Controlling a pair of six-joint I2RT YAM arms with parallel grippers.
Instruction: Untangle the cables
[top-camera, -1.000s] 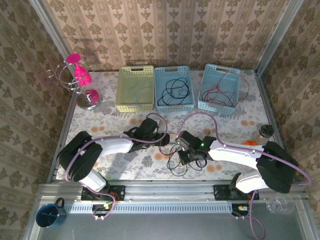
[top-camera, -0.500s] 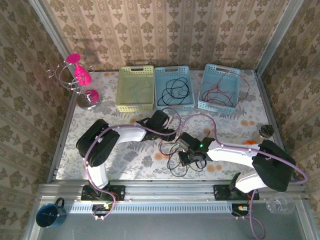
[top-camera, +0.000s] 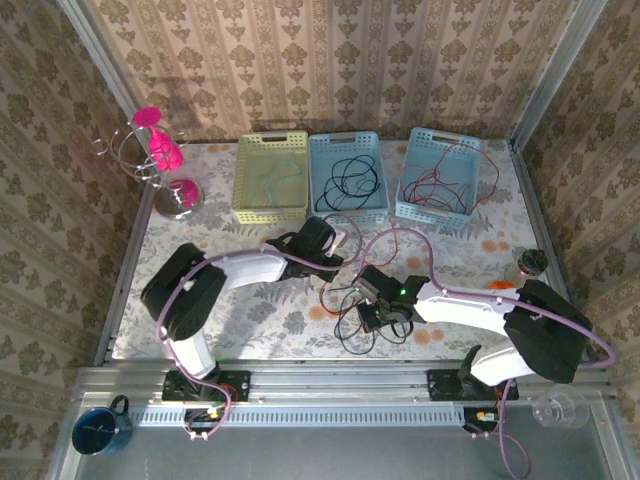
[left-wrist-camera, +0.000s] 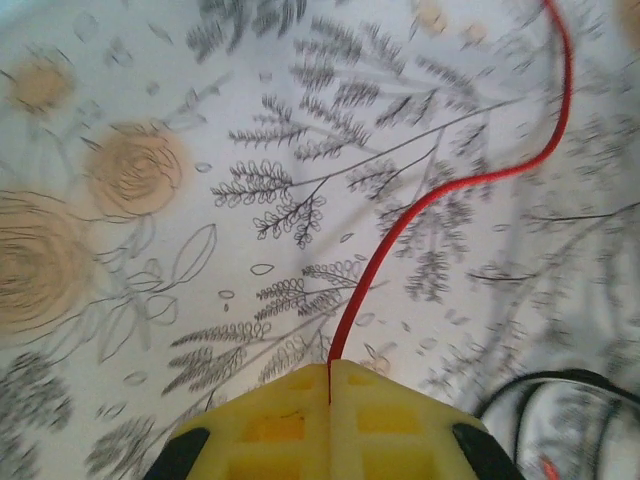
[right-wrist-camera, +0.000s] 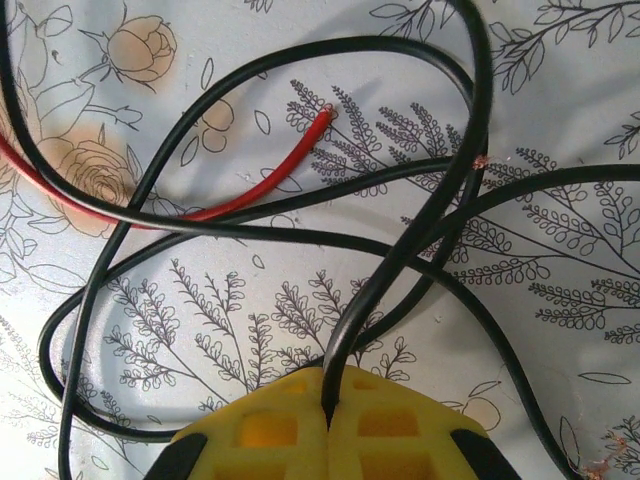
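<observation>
1. The cables (top-camera: 352, 322) lie in a loose tangle on the desk (top-camera: 250, 310), on the near side of the middle light-blue basket (top-camera: 347, 213).
2. The left tool (left-wrist-camera: 330, 372), between that basket and the tangle, is clamped on the red cable (left-wrist-camera: 420, 205). The right tool (right-wrist-camera: 328, 385), farther from the basket and over the tangle, is clamped on a black cable (right-wrist-camera: 425, 225).
3. The red cable runs under black loops, so drawing the tools apart could cinch that crossing into a knot instead of freeing it.
4. Each grip pinches a thin strand at the seam of the pads (right-wrist-camera: 250, 430). A hard tug could let the slick insulation slide out, or drag the whole tangle across the desk.
5. The cables are thin, round, glossy and limp, curving in wide loops, and the red one ends in a cut tip. The pads are yellow with a moulded grid. The desk cover is smooth and flower-printed, and the basket is perforated plastic.
</observation>
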